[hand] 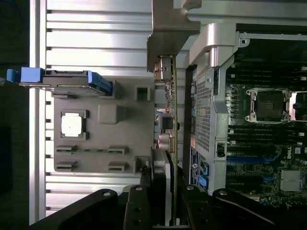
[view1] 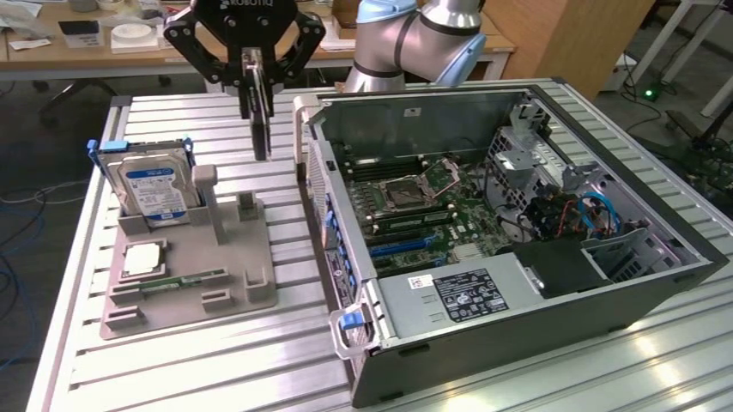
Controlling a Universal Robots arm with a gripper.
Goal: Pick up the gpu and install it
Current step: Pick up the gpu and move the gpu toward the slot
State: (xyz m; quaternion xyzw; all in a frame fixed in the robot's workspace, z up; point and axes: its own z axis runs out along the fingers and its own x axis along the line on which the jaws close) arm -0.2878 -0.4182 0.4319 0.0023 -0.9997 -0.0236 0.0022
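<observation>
While my end effector [view1: 257, 94] pinches the gpu [view1: 263, 137] by its upper part, the card hangs upright beneath my fingers, clear of the desk [view1: 206, 369]. Below me on one side stands the grey holder [view1: 229, 249] carrying the hard drive [view1: 154, 190]. Just beside me on the other side lies the open computer case [view1: 572, 318].
</observation>
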